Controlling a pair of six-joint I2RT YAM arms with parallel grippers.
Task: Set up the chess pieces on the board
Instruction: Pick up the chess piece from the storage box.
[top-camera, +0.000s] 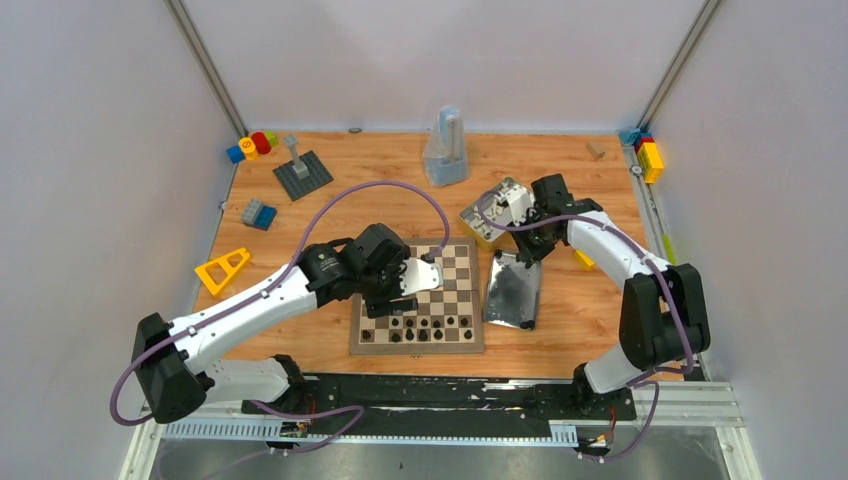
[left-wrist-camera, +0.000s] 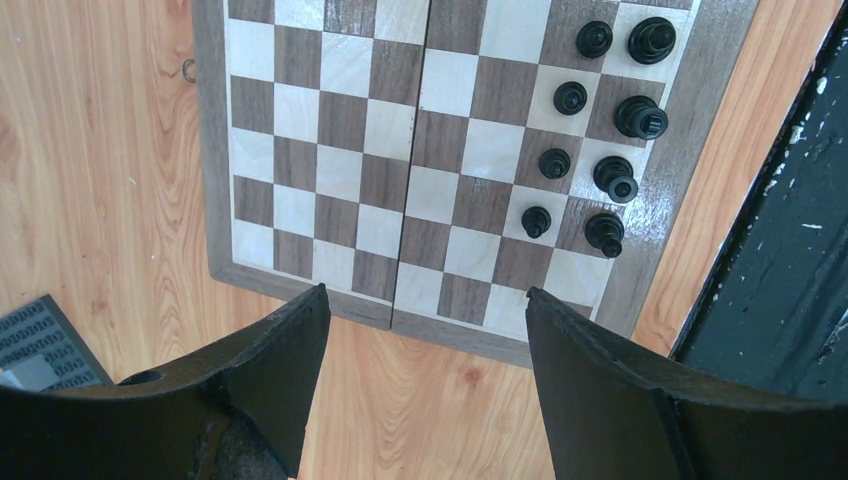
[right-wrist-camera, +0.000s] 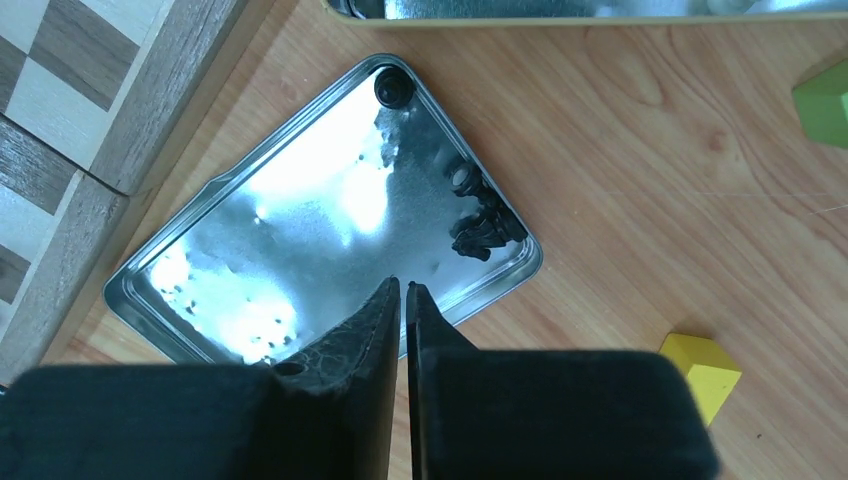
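"Left wrist view, nearest first: what goes on the list?"

"Item one, the chess pieces (left-wrist-camera: 640, 117). I count eight black ones standing on the board (left-wrist-camera: 330, 180), in two rows of four along its near edge. The picture cuts those rows off at one end. The top view hints at a few more there, too small for me to count. The near-edge corner square closest to my left end effector (left-wrist-camera: 425, 295) holds a black piece. Item two is that end effector itself, hanging over the board's side border with jaws wide apart and nothing in them."

"The remaining squares?"

"Bare wherever I can see them. In the top view my left arm covers part of the far rows. No cream piece shows on the board."

"Beyond the board?"

"Item three, a flat shiny tin (right-wrist-camera: 260, 260) on the table (right-wrist-camera: 620, 160), just beside the board's right edge. It holds a small cluster of black pieces in one corner and a single one in another corner. I cannot count the cluster. Item four, my right end effector (right-wrist-camera: 403, 290), with fingers pressed together above that tin and nothing visible between them. Item five, a second tin (top-camera: 478, 222) farther back, below the right wrist in the top view, with cream chess pieces in it."

"Your reckoning?"

"I judge the black side partly set, with the rest to come from the flat tin. The cream side is not begun, and those pieces lie in the second tin."
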